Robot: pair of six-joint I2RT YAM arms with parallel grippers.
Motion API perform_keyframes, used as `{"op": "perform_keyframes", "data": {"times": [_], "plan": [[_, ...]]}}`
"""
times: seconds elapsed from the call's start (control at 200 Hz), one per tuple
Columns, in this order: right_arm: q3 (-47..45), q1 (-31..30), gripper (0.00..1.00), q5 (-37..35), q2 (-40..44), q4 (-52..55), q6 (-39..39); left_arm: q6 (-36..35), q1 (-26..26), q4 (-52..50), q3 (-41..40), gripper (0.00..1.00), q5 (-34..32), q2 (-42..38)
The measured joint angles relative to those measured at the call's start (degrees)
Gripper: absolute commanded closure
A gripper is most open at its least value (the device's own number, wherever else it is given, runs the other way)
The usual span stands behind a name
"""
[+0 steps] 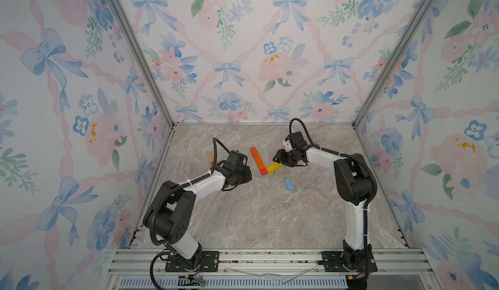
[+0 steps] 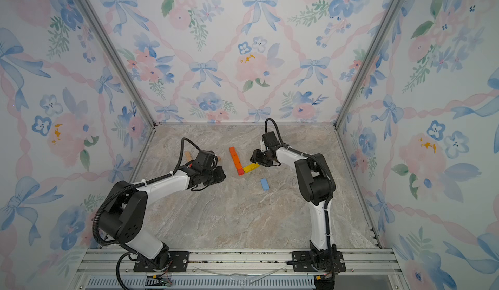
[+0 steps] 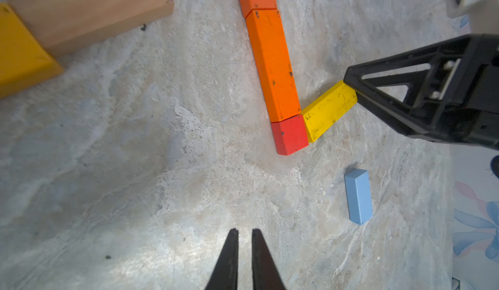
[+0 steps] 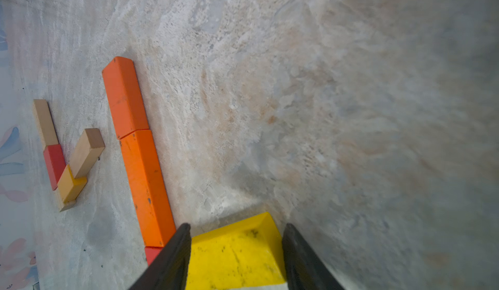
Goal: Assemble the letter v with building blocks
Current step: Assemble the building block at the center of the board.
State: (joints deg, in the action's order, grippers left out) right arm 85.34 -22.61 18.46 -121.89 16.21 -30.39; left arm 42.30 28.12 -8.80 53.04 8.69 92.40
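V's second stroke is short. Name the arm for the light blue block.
Right, probably: right gripper straddles the yellow block, light blue block close beside; left gripper sits farther away.

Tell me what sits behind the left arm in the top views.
A wood bar and a red sliver peek out in a top view; the arm covers the rest of that block cluster.
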Motion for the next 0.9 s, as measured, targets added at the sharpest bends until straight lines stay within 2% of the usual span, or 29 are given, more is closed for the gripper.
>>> {"op": "perform_keyframes", "data": {"times": [0.565,0.9], "plan": [[-0.5,0.0,0.59,-1.3,0.0,0.7,0.0,0.0,0.5,0.1,0.0,0.86,0.4,1.9],[-1.4,0.0,0.62,-1.9,0.5,0.4,-0.3,0.0,0.7,0.1,0.0,0.87,0.4,2.0]]}}
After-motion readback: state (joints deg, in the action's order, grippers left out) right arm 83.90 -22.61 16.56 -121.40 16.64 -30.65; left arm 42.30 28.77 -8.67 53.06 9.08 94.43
